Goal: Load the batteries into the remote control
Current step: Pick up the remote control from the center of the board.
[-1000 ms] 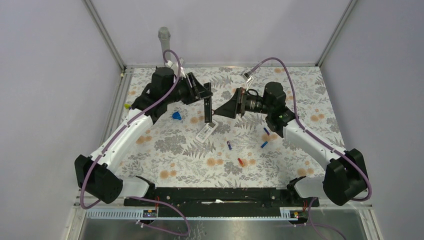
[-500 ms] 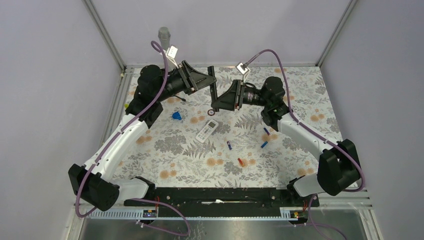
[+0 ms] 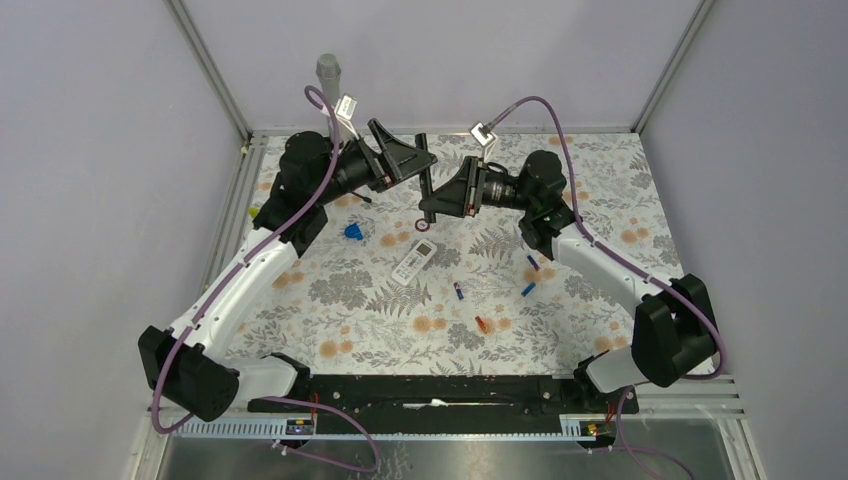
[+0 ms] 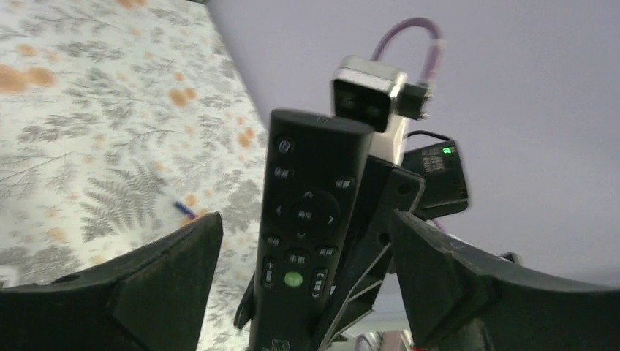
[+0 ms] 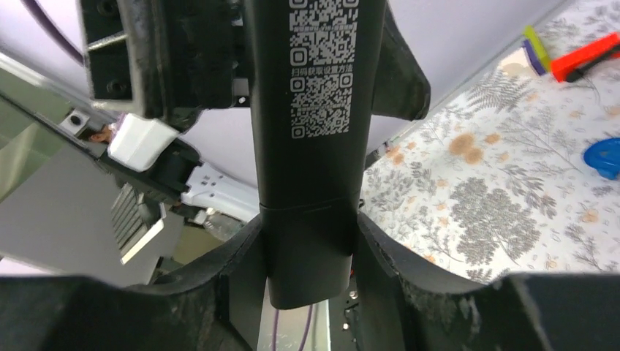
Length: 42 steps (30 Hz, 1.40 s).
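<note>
The black remote control [image 3: 424, 172] is held level in the air above the back of the table. My right gripper [image 3: 428, 205] is shut on its near end. In the right wrist view both fingers [image 5: 241, 256] press the sides of the remote control [image 5: 311, 168], whose QR-code back faces the camera. My left gripper [image 3: 412, 160] is open around the remote's far part. Its fingers [image 4: 183, 248] stand clear of the button face [image 4: 303, 219]. The batteries lie on the cloth: blue ones [image 3: 459, 291] [image 3: 527, 289] [image 3: 532, 262] and an orange-red one [image 3: 480, 323].
A white remote [image 3: 413, 262] lies on the floral cloth below the grippers. A blue blob-shaped piece [image 3: 352, 231] sits to the left, and an orange-red piece with a yellow-green bit [image 5: 585, 53] lies near the left edge. Frame posts and grey walls close in the back.
The black remote rose from low over the white remote to higher up. The right gripper closed on its near end, and the left gripper let go and opened.
</note>
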Available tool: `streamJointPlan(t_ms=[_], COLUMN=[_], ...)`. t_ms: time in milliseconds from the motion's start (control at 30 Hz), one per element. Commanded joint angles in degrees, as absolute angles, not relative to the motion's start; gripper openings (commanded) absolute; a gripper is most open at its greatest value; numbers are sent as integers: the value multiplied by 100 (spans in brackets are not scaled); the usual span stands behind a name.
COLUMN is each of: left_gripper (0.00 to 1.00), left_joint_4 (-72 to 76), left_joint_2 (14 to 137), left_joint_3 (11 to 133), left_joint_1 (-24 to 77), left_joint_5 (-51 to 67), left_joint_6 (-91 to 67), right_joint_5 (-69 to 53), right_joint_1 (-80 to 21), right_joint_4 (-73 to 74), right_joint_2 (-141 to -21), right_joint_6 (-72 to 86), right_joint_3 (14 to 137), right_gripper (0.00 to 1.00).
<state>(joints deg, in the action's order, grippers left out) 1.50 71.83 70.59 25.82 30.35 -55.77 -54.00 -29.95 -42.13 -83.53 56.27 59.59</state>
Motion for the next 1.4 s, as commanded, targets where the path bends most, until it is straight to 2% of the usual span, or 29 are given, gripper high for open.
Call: streamJointPlan(t_ms=[0,100,300,433,633,800,1000,1067,1100,1133,1167,1233,1300,1367], left_gripper=[91,93,80,76,57,51,29,16,9,4,1,0,0,0], left_joint_4=[-712,-1278,-1862,-1880,-1929,-2017,-2118,-2118,-2043,-1919,-1791,-1663,-1596,-1494], left_joint_2=[7255,7455,7813,7868,7909,7959,7998,7971,7918,7834,7685,7489,7353,7278], left_joint_3=[7390,7564,7877,7862,7685,7637,7590,7567,7537,7482,7424,7404,7470,7524], left_joint_1=[2575,2566,2566,2566,2575,2575,2575,2575,2575,2575,2575,2551,2478,2327], left_joint_5=[2154,1746,1401,1243,1173,1137,1151,1147,1142,1105,1015,824,788,931], left_joint_6=[-4976,-4750,-4624,-4604,-4661,-4616,-4535,-4470,-4399,-4317,-4244,-4078,-3915,-3884], right_joint_5=[-4253,-3207,-1964,-1503,-771,-596,-508,-541,-554,-578,-606,-726,-903,-1291], right_joint_1=[-3204,-3454,-3784,-3978,-4270,-4410,-4455,-4448,-4447,-4447,-4447,-4427,-4383,-4243], right_joint_4=[-2417,-1355,-701,-514,-39,215,287,275,251,227,221,220,130,-183], right_joint_2=[-8220,-8318,-8416,-8419,-8667,-8804,-8860,-8847,-8836,-8808,-8783,-8675,-8496,-8221], right_joint_6=[3630,2720,1931,1551,1069,984,988,1081,1158,1220,1264,1362,1486,1711], right_joint_3=[6503,6708,6814,6824,7256,7416,7492,7493,7484,7477,7465,7445,7376,7213], right_gripper=[32,32,29,29,29,29,29,31,33,40,52,79,97,100])
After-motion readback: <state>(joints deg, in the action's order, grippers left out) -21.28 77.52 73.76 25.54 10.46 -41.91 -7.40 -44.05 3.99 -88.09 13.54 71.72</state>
